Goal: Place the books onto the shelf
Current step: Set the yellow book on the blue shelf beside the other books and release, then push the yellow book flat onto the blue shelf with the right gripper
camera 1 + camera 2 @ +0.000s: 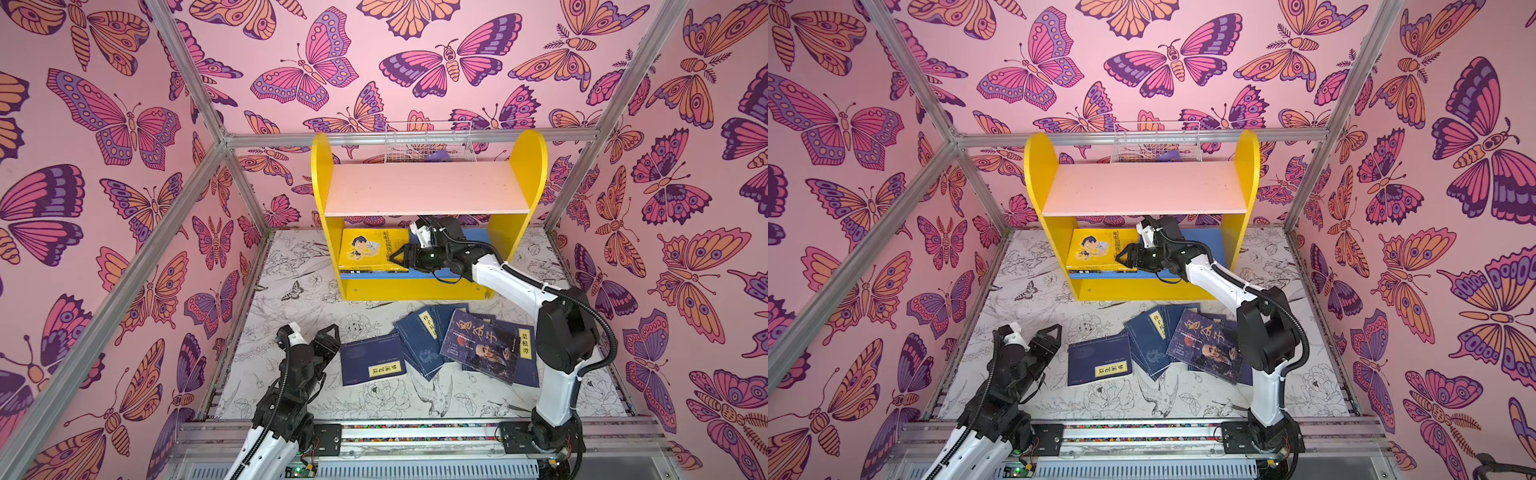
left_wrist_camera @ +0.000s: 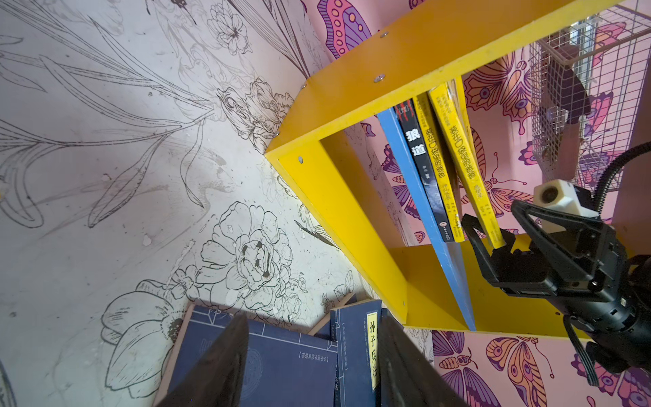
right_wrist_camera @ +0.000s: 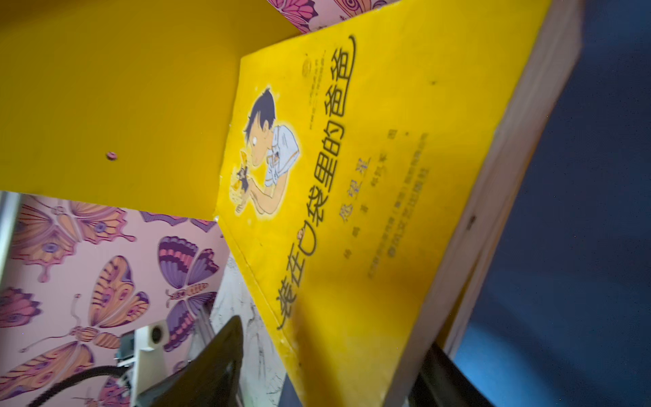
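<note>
Right gripper jaws spread around the yellow cartoon-boy book, now on the shelf's blue lower board. Left gripper part-open, empty. Navy paperbacks at 6 o'clock from the shelf: light, floppy, slick; pinch the spine edge.

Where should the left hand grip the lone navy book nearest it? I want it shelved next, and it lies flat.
Judging by its pose, take the navy book by its left edge, coming in low from the left, where the left hand waits open. That edge is bare on the table; the right edge meets the other books. Lying flat, it may need an edge lifted first.
</note>
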Available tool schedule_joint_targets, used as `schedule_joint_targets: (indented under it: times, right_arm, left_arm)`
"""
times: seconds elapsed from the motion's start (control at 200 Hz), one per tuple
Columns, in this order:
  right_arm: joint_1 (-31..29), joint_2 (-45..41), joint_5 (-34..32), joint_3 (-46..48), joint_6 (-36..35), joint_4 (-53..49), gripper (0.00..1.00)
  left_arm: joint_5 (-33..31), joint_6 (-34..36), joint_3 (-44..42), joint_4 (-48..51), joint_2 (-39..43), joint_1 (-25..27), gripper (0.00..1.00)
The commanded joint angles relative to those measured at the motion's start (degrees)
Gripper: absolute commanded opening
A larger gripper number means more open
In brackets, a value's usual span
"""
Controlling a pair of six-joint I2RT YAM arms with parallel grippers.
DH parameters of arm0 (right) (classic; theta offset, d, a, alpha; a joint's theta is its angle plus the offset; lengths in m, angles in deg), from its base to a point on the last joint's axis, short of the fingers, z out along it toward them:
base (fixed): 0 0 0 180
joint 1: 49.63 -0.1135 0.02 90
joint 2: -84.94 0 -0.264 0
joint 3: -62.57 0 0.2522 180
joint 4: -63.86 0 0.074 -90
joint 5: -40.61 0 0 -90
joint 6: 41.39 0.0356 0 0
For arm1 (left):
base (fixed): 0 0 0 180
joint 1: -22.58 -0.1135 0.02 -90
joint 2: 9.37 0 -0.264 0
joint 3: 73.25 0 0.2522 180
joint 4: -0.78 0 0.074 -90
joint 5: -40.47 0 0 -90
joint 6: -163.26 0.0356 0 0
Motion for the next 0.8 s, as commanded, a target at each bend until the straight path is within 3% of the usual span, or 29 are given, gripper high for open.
schedule_joint_targets:
  times: [0.0,0.195,0.351,0.531,0.797]
  right_arm:
    - [-1.32,-2.76,-8.48,-4.86,-10.44,-9.02,0.72]
    - [-1.80,-3.43,-14.49,-6.17,-15.80,-13.63,0.79]
    - [-2.07,-4.31,-14.12,-5.73,-19.30,-13.96,0.84]
    - [-3.59,-4.09,-12.52,-5.47,-25.16,-15.26,0.84]
    - [-5.04,-0.37,-16.35,-8.20,-28.44,-18.57,0.84]
  left_arm:
    - [0.74,0.26,0.13,-0.35,0.12,0.22,0.61]
    - [0.90,-0.26,-0.04,-0.41,0.21,0.22,0.61]
    - [0.92,-0.53,-0.33,-0.63,0.06,0.22,0.61]
    - [1.10,-0.53,-0.29,-0.90,-0.23,0.22,0.61]
    - [1.10,-0.62,-0.17,-1.00,-0.58,0.22,0.61]
